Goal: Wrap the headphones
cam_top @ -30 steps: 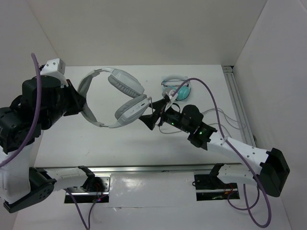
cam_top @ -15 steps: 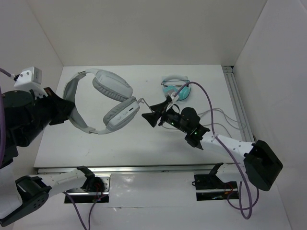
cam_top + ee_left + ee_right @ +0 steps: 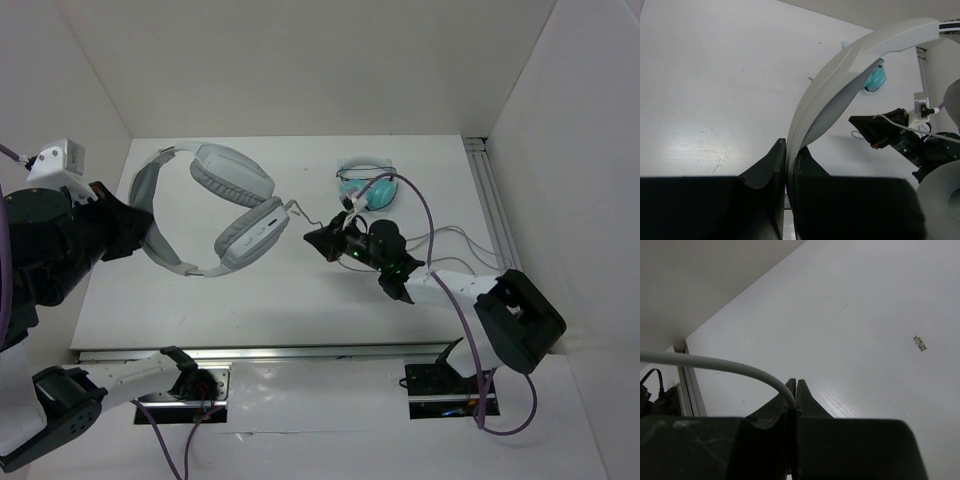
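Observation:
The large light-grey headphones [image 3: 215, 205] hang above the table's left half. My left gripper [image 3: 148, 230] is shut on their wide headband [image 3: 840, 75], which runs up between the dark jaws [image 3: 790, 156] in the left wrist view. A thin grey cable [image 3: 300, 215] leads from the lower earcup [image 3: 250, 232] to my right gripper [image 3: 316, 237]. The right wrist view shows that gripper [image 3: 796, 396] shut on the cable [image 3: 715, 362], which curves in from the left. The right arm's fingers [image 3: 867, 125] also show in the left wrist view.
Small teal headphones [image 3: 368, 186] lie on the table behind the right gripper. Loose grey wires [image 3: 470, 245] trail by the metal rail [image 3: 495, 210] at the right wall. Another rail [image 3: 300, 352] runs along the near edge. White walls close in three sides.
The left arm carried the headphones leftward, then held still. The right gripper, open a second ago, has shut on the cable, and the right arm moved clearly lower.

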Controlling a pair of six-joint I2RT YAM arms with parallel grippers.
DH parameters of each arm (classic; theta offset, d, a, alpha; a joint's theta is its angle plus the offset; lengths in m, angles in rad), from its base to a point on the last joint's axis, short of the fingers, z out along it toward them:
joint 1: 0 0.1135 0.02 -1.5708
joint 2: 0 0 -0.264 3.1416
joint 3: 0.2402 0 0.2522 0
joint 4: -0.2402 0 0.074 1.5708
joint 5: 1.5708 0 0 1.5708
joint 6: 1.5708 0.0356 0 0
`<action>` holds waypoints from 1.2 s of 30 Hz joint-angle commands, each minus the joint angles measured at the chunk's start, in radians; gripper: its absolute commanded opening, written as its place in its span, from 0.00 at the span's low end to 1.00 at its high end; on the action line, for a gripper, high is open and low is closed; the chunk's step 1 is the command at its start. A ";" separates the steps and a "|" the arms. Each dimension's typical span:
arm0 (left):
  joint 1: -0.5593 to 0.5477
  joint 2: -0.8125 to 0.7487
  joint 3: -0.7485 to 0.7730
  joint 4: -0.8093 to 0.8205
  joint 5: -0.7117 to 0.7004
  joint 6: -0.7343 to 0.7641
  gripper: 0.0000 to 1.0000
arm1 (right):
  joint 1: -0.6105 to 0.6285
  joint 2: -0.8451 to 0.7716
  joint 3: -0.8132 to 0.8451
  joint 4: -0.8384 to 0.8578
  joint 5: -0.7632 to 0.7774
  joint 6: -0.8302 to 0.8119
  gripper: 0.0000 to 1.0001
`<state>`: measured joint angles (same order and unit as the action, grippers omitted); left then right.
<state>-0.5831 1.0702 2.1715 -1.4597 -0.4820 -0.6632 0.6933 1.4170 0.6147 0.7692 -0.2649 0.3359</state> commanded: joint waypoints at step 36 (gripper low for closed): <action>-0.621 0.065 -0.935 0.726 -0.468 0.576 0.00 | 0.581 -0.391 0.514 -1.062 0.977 -0.245 0.00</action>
<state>-1.1748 1.1320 1.2236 -0.7952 -0.9157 -0.1284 1.2648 1.0004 1.0775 -0.2687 0.6857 0.1043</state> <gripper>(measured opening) 0.165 0.030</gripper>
